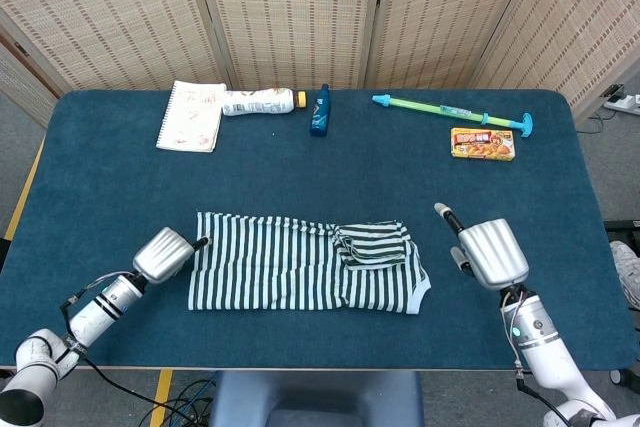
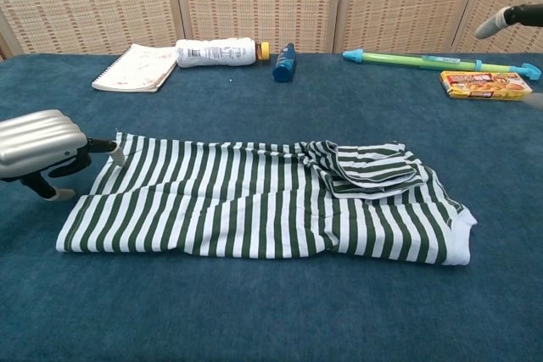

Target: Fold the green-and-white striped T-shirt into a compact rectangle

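Observation:
The green-and-white striped T-shirt (image 1: 300,265) (image 2: 254,201) lies flat on the blue table as a long band, with one sleeve folded back on top near its right end. My left hand (image 1: 165,253) (image 2: 42,143) hovers low at the shirt's left edge, fingers apart, a fingertip (image 2: 117,155) just over the upper left corner; it holds nothing. My right hand (image 1: 488,250) stays off the shirt's right end, fingers spread, empty. In the chest view only two fingertips (image 2: 489,26) of it show at the right border.
Along the far edge lie a spiral notebook (image 1: 191,115), a white bottle (image 1: 257,102), a small blue bottle (image 1: 320,111), a green-and-blue water gun (image 1: 455,112) and a yellow food box (image 1: 482,143). The table's front edge (image 1: 320,367) runs close below the shirt.

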You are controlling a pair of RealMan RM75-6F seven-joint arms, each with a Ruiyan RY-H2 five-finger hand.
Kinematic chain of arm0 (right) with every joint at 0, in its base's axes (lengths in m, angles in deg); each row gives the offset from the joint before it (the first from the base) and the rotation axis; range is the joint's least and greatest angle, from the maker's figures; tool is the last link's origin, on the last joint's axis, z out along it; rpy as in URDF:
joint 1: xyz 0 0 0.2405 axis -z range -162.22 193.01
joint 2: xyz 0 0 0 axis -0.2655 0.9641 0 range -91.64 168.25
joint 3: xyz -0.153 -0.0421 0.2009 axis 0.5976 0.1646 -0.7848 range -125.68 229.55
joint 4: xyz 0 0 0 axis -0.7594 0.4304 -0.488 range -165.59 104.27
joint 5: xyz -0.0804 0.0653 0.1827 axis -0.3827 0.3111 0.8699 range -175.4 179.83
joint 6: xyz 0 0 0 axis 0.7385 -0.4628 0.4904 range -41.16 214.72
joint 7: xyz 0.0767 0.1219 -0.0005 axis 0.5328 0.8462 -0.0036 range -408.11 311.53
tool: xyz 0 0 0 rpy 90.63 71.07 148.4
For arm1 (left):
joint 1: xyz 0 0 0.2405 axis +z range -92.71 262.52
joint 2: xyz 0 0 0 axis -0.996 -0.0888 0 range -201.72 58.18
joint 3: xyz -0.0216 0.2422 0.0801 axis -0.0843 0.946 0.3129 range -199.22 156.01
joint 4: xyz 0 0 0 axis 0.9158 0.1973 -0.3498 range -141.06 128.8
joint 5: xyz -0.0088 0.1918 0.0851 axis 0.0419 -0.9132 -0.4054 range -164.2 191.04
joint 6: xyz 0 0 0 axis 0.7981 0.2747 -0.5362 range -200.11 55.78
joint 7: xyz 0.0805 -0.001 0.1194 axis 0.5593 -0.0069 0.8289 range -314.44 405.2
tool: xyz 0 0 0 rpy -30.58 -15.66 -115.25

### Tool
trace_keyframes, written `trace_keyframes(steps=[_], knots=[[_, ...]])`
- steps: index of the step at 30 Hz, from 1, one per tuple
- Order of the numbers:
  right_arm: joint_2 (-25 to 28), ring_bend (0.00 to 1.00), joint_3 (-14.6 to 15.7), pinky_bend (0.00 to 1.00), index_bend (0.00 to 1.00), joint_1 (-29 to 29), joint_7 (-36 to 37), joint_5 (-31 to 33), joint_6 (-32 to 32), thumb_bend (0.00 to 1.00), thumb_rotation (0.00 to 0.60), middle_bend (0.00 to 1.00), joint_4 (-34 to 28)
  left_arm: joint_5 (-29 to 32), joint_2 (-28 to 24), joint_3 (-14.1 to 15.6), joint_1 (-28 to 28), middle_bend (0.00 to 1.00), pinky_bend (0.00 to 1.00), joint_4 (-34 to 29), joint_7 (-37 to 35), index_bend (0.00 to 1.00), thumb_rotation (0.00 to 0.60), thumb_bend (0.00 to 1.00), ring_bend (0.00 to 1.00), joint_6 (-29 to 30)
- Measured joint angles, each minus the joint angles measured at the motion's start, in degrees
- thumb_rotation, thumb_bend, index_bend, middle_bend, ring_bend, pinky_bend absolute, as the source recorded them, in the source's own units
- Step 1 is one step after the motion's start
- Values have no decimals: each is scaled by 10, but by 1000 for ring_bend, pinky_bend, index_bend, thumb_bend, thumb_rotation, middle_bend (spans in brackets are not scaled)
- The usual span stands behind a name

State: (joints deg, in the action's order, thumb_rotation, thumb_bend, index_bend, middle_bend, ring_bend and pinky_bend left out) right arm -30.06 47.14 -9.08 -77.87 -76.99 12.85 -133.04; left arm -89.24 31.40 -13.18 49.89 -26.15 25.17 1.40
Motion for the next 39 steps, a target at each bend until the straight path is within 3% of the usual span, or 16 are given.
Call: trace_keyframes(steps=[15, 29, 39], knots=[[6, 1000, -3, 1000, 150, 10, 5, 0, -1, 341, 600, 980, -3, 19, 17, -5, -10, 877, 991, -6, -24, 341, 600, 202, 820, -2], [5, 1000, -7, 1000, 157, 16, 18, -2, -1, 341, 600, 981, 6, 38, 26, -14, -10, 895, 992, -9, -79, 440, 600, 204, 830, 6], [3, 1000, -9, 1000, 158, 16, 22, -2, 3, 341, 600, 981, 12, 49, 32, -20, -7, 899, 993, -6, -105, 462, 600, 287, 835, 14]])
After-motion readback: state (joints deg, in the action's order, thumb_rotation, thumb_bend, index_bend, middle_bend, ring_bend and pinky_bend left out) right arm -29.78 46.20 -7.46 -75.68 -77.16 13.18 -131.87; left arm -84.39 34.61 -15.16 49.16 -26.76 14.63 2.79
